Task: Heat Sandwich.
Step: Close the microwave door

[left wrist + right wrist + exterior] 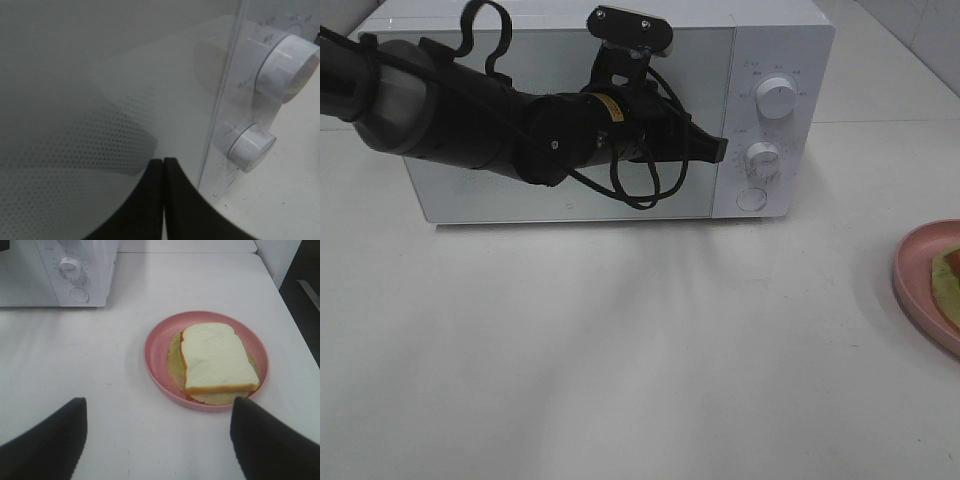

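The sandwich [216, 358], white bread over a pale green layer, lies on a round pink plate [156, 351]; in the high view only its edge [949, 282] shows at the far right. My right gripper [157, 440] hangs open a little short of the plate, with nothing between its fingers [47, 440]. The white microwave [775, 40] stands at the back with its door closed. My left gripper [717, 150] is shut and empty, its tip [164, 197] at the door's right edge beside the control panel.
Two round knobs [777, 98] [763, 156] and a round button [752, 198] sit on the microwave's panel. The left arm [470, 120] and its cable stretch across the door front. The plate [918, 272] lies at the white table's right edge.
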Tool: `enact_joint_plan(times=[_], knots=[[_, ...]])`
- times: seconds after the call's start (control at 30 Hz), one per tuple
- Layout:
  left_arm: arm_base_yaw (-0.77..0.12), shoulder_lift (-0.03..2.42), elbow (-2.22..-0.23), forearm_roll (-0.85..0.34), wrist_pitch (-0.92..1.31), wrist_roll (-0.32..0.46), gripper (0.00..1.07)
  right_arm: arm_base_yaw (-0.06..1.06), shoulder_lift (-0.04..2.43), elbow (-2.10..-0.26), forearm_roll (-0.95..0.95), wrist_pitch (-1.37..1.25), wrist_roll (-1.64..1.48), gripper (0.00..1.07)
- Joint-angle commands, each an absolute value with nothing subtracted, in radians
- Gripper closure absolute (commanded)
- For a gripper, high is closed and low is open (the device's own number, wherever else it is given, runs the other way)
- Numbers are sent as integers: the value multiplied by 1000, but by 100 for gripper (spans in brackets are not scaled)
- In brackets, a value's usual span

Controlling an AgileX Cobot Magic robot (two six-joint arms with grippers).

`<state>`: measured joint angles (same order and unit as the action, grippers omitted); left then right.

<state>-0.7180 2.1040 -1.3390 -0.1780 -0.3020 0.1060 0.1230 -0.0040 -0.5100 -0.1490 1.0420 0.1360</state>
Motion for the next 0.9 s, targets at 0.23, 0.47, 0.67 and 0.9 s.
enact_joint_plan(times=[0.23,0.47,0.67,0.9], knots=[[-679,2110,-1371,-236,-402,100,106,117,-31,-507,-152,1039,129,31],[-683,2109,-1371,-236,-402,100,106,117,-31,-507,-152,1039,129,31],[-687,2107,-1371,-236,-401,100,106,117,-31,-507,-152,1039,129,31],[-703,2100,-1371,-236,-397,100,106,117,-31,-507,-152,1039,129,31]])
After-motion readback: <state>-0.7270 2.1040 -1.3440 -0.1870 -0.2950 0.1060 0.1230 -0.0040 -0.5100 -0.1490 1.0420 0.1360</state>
